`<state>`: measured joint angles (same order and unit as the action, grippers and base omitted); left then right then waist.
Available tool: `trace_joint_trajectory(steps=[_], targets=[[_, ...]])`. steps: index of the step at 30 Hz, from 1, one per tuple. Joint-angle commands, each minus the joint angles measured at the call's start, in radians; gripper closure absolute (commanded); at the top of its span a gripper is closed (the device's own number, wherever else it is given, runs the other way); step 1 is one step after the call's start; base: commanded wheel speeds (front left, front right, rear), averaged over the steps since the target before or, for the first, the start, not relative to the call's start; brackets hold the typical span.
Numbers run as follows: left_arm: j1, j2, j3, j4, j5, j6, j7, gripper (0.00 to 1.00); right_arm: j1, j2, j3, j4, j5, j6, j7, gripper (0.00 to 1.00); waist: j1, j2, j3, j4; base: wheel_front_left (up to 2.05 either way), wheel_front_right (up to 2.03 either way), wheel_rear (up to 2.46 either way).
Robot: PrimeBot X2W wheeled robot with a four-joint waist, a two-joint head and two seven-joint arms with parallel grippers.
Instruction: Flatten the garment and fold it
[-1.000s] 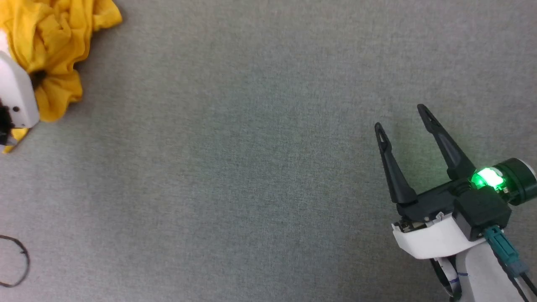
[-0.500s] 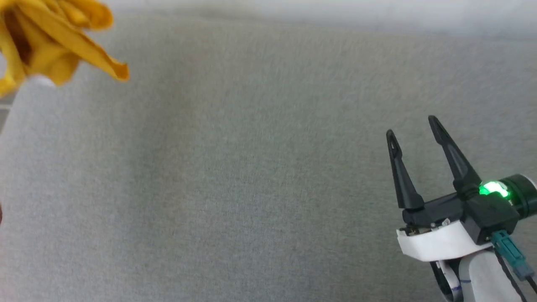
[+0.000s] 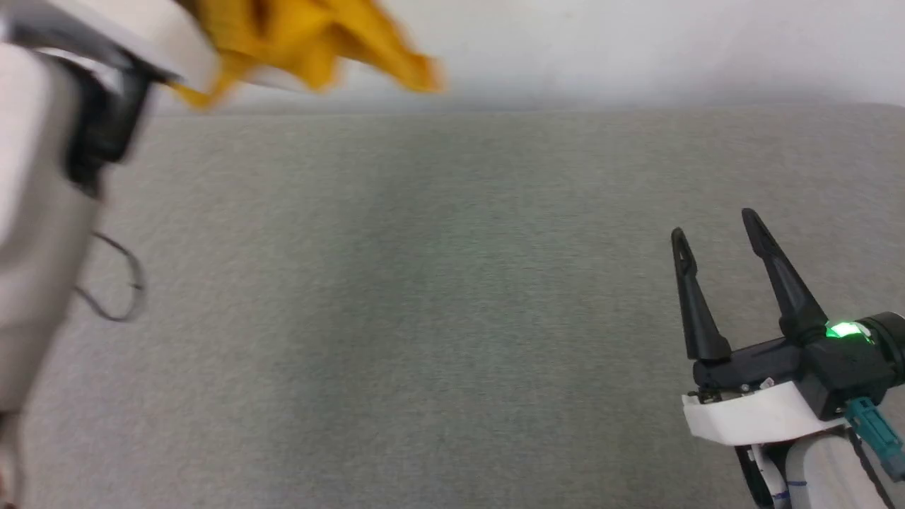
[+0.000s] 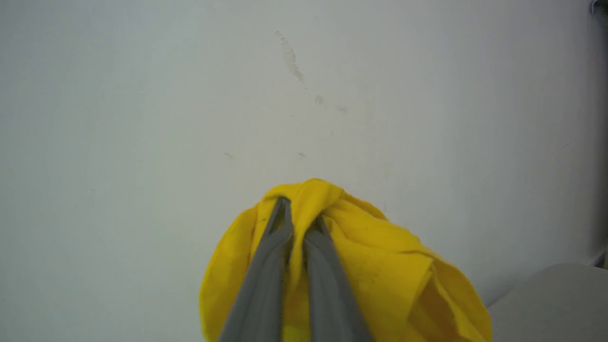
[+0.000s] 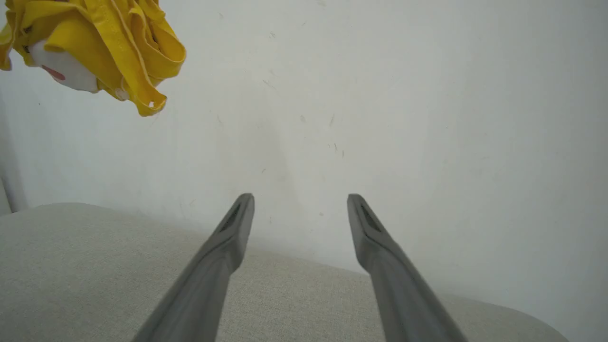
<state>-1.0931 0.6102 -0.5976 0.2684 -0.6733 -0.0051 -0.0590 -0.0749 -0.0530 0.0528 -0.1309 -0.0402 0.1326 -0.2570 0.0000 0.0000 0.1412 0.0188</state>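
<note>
Left claw (image 4: 299,209): two long dark fingers pressed together, with a fold of the mustard-yellow soft cotton T-shirt (image 4: 380,266) pinched between them near the tips. The T-shirt hangs as a crumpled bundle, clear of the grey woven-cloth counter (image 3: 424,318), in front of the white painted wall (image 3: 636,42). In the head view it is at top left, blurred, beside the left arm's pale forearm (image 3: 35,233).

Right claw (image 3: 714,225): fingers spread wide with nothing between them, well above the counter's near right side, tips toward the wall.

Key relation: from the right claw, the bundle lies up and to its left, well apart and higher than its fingertips. The left arm has it; the right arm is the far one. No long axis can be read. The cloth is bunched, and hem, sleeves and collar cannot be told apart.

Materials: thin, limp knit in deep soft folds, with a stitched edge on the lowest flap. White square patch (image 5: 66,69) with a red mark, partly buried in the folds. Counter covering is matte and fine-weave, rounded at its far edge.

Judgement: flattening not yet begun. The next move likely calls for the right claw to reach up-left for a free edge, or for the left to lower the bundle mid-counter. Risk: grabbing two layers.
</note>
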Motion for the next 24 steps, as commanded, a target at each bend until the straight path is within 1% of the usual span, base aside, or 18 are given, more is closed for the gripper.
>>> trace_joint_trajectory(steps=[1, 6, 9, 11, 13, 16, 17, 20, 21, 22, 24], targets=[[0.027, -0.026, -0.016, -0.023, -0.003, 0.013, 0.003, 1.0, 0.009, 0.002, -0.004, 0.0, 0.006, -0.002, -0.005, 0.0, 0.0, 0.0, -0.011, -0.078, 0.0, 0.0, 0.0], [0.105, -0.139, -0.052, -0.084, -0.027, 0.062, -0.027, 1.0, 0.01, 0.003, -0.016, 0.008, 0.013, -0.002, -0.005, 0.0, 0.0, 0.0, 0.008, -0.16, 0.0, 0.0, 0.0], [0.171, -0.194, -0.062, -0.089, -0.036, 0.101, -0.075, 1.0, 0.017, 0.003, -0.028, 0.014, 0.022, -0.002, -0.005, 0.0, 0.0, 0.0, 0.025, -0.201, 0.0, 0.0, 0.0], [0.225, -0.223, -0.084, -0.071, -0.04, 0.114, -0.096, 1.0, 0.021, 0.003, -0.035, 0.018, 0.031, -0.002, -0.005, 0.0, 0.0, 0.0, 0.039, -0.22, 0.0, 0.0, 0.0], [0.289, -0.243, -0.111, -0.033, -0.041, 0.122, -0.111, 1.0, 0.026, 0.003, -0.029, 0.031, 0.032, -0.002, -0.005, 0.0, 0.0, 0.0, 0.049, -0.237, 0.0, 0.0, 0.0], [0.388, -0.257, -0.165, 0.062, -0.039, 0.131, -0.103, 1.0, 0.028, 0.003, -0.028, 0.05, 0.037, -0.002, -0.005, 0.0, 0.0, 0.0, 0.064, -0.251, 0.0, 0.0, 0.0], [0.417, -0.26, -0.184, 0.1, -0.041, 0.129, -0.093, 1.0, 0.028, 0.003, -0.026, 0.057, 0.037, -0.002, -0.005, 0.0, 0.0, 0.0, 0.068, -0.253, 0.0, 0.0, 0.0], [0.467, -0.26, -0.227, 0.208, -0.018, 0.122, -0.105, 1.0, 0.027, 0.003, -0.016, 0.075, 0.043, -0.002, -0.005, 0.0, 0.0, 0.0, 0.078, -0.25, 0.0, 0.0, 0.0], [0.477, -0.261, -0.24, 0.241, -0.011, 0.117, -0.107, 0.62, 0.025, 0.003, -0.01, 0.083, 0.041, -0.002, -0.005, 0.0, 0.0, 0.0, 0.08, -0.247, 0.0, 0.0, 0.0], [0.483, -0.264, -0.254, 0.269, -0.005, 0.107, -0.11, 0.0, 0.023, 0.003, -0.007, 0.09, 0.037, -0.002, -0.005, 0.0, 0.0, 0.0, 0.081, -0.242, 0.0, 0.0, 0.0], [0.488, -0.276, -0.265, 0.31, -0.004, 0.088, -0.123, 0.0, 0.021, 0.003, -0.005, 0.103, 0.035, -0.002, -0.005, 0.0, 0.0, 0.0, 0.077, -0.23, 0.0, 0.0, 0.0]])
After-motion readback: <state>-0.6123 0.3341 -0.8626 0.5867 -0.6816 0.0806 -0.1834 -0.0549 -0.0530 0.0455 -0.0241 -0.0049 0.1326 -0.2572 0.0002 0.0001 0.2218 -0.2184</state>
